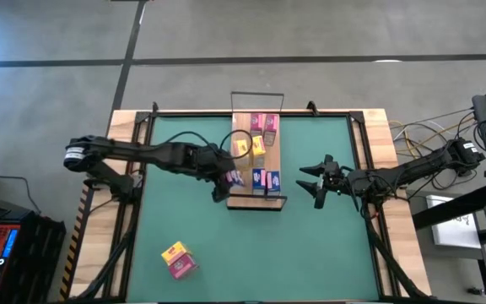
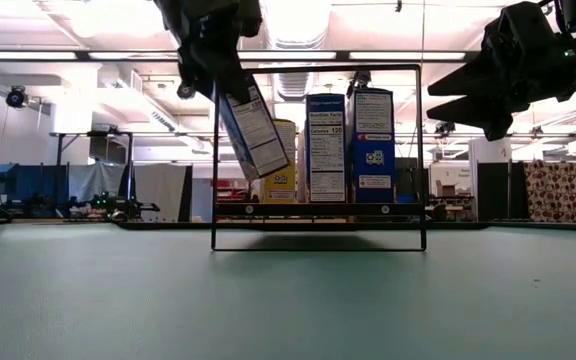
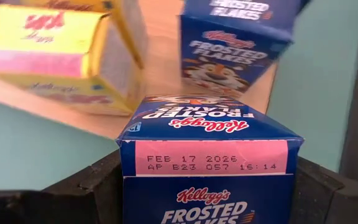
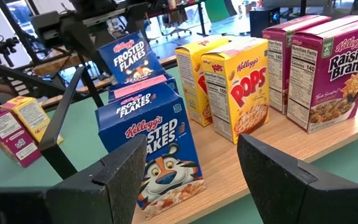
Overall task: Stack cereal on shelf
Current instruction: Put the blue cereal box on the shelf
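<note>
While the right gripper [image 1: 313,184] waited open off the right edge of the light-wood shelf board [image 1: 241,199], the left gripper [image 1: 226,179] clamped a tilted blue Frosted Flakes box [image 2: 253,125] over its left edge. Other cereal boxes [image 1: 266,179] stood on the shelf; two [image 1: 178,259] lay near the table's front-left corner.

Left wrist view: held blue box [image 3: 207,186] cut off at the bottom edge — lower print unseen | yellow box [image 3: 61,56] blurred, label unreadable | low view: left gripper [image 2: 208,40] cropped at the top | high view: shelf [image 1: 257,148] boxes too small to read
</note>
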`<state>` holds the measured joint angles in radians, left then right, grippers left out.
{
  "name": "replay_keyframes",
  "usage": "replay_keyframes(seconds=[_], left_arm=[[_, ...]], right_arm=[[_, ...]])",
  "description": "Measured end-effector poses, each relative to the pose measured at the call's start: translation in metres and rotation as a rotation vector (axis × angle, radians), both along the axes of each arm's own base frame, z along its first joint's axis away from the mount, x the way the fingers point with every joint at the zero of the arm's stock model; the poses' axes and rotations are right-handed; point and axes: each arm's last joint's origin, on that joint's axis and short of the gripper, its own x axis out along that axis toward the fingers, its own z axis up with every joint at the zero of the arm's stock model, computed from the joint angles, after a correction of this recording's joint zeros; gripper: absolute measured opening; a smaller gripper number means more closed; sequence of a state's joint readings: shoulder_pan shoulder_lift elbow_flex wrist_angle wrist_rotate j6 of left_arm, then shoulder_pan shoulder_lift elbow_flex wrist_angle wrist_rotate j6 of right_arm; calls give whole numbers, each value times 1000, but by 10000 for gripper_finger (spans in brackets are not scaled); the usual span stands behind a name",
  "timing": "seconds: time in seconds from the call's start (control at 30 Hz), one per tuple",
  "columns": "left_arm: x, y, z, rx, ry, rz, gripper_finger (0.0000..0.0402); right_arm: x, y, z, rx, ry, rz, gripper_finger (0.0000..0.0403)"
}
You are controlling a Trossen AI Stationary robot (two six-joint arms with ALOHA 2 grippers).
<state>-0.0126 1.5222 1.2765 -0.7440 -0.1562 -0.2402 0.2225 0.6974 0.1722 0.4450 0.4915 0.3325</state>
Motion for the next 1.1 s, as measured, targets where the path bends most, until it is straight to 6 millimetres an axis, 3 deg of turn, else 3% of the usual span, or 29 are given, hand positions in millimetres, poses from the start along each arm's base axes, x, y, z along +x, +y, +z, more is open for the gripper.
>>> replay_keyframes(seconds=[0.23, 0.57, 1.1], left_arm=[[8, -2, -3, -8, 47, -119, 285], [8, -2, -4, -23, 52, -97, 287], [9, 1, -3, -9, 35, -106, 351]], right_arm=[[0, 0, 0, 0, 0, 0, 240], [0, 0, 0, 0, 0, 0, 240], [0, 0, 0, 0, 0, 0, 240]])
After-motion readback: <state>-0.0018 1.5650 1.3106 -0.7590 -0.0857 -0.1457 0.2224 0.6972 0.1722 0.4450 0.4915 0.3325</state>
